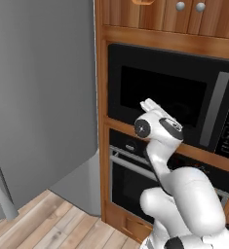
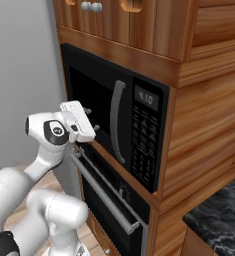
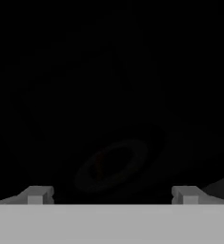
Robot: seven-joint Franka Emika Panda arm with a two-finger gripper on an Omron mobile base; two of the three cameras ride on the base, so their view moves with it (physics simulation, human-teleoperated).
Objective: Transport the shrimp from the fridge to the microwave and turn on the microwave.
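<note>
Arm: white glossy rounded segments with dark joint caps, rising from the base toward the cabinet column; the hand is level with the lower edge of the microwave door.
Gripper (image 2: 91,119): released, jaws spread wide with nothing between them. In the right base view two small dark tips point at the door's dark window, very close to it; whether they touch cannot be told. In the hand view the fingertips (image 3: 36,194) sit far apart at the bottom corners.
Microwave (image 1: 184,97): black built-in box, door shut, set in a wooden cabinet column above the oven.
Right base view adds: a curved grey vertical handle (image 2: 118,120) and a keypad (image 2: 143,135) at right with a small lit display; its digits read 4:10, but the key labels are too blurred to read.
Left base view adds: the handle as a straight grey bar, and only the keypad's left edge.
Hand view adds: through the dark glass, a faint round turntable (image 3: 111,164), seen as a dim oval ring.
Shrimp: a faint reddish smudge on the turntable might be it; too dark to be sure.
Oven (image 2: 109,200): black, below the microwave, with a long grey horizontal bar handle.
Upper cabinets (image 1: 194,12): warm wood grain with round grey knobs.
Fridge (image 1: 38,97): flat matte grey door left of the cabinet column, shut.
Floor (image 1: 62,226): light wooden planks.
</note>
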